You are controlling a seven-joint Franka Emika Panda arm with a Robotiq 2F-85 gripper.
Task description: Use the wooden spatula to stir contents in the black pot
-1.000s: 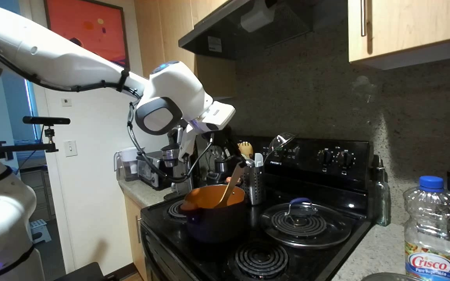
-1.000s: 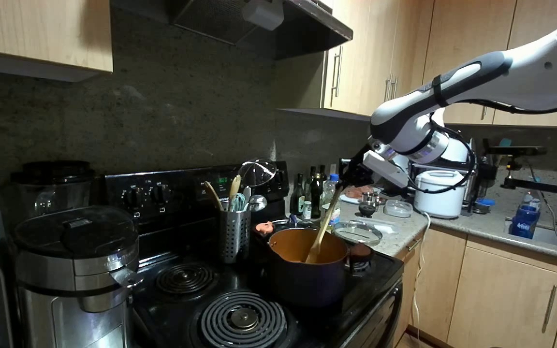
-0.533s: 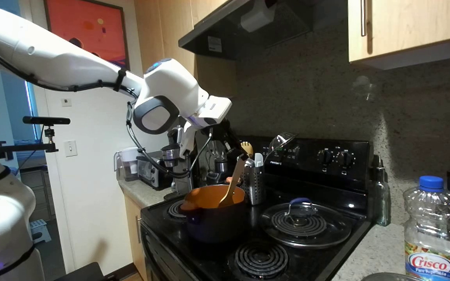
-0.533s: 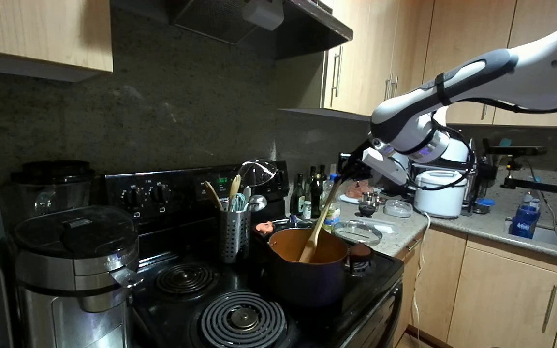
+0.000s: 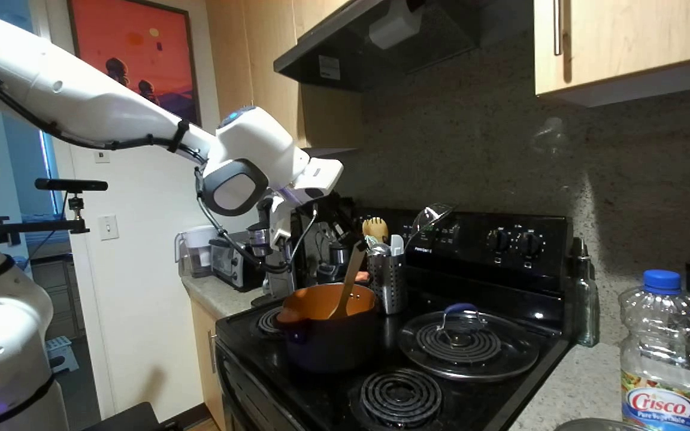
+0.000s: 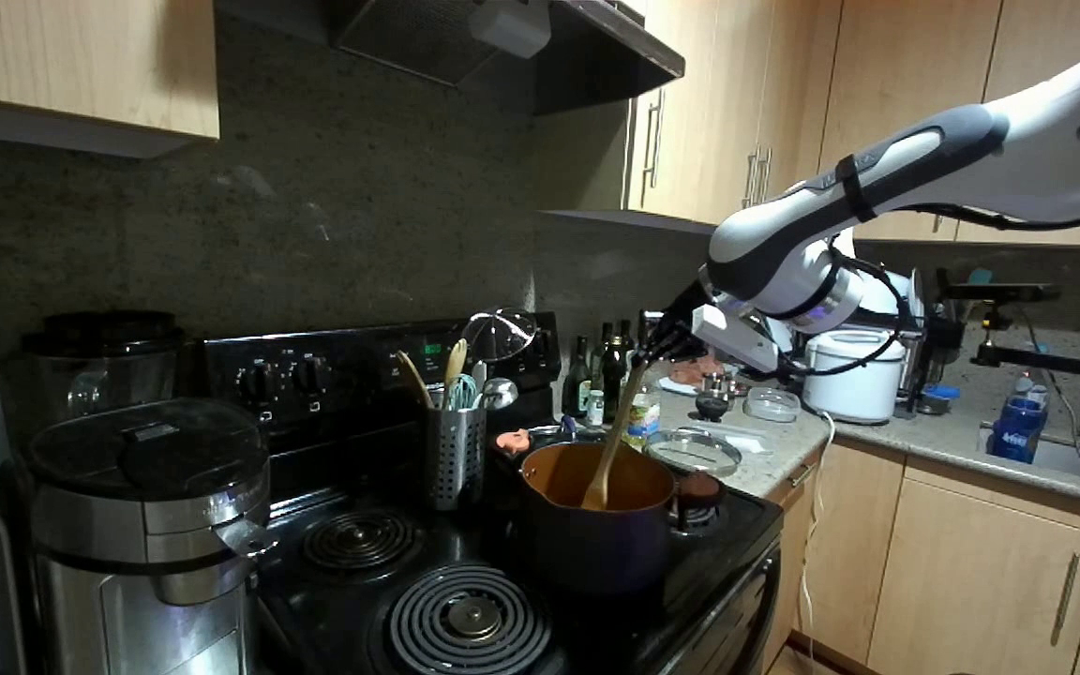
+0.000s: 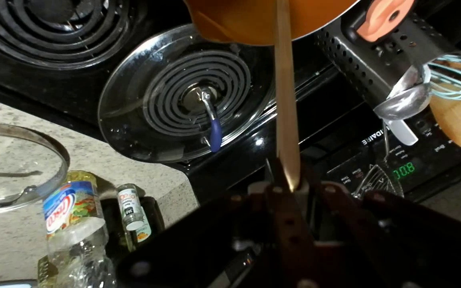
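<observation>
The black pot stands on the stove, also in an exterior view; its rim and orange inside show at the top of the wrist view. Orange shows in its mouth; I cannot tell the contents from the inner wall. The wooden spatula leans in the pot with its lower end inside, also in an exterior view and the wrist view. My gripper is shut on the upper end of its handle, above the pot, also in an exterior view and the wrist view.
A perforated metal utensil holder stands close behind the pot. A glass lid with a blue handle lies on a rear burner. A bare front burner is beside the pot. The range hood hangs above. A Crisco bottle stands on the counter.
My gripper has shifted a little left in both exterior views, still holding the spatula. The spatula stands steeper, and its lower end has moved slightly inside the pot. The pot has not moved.
</observation>
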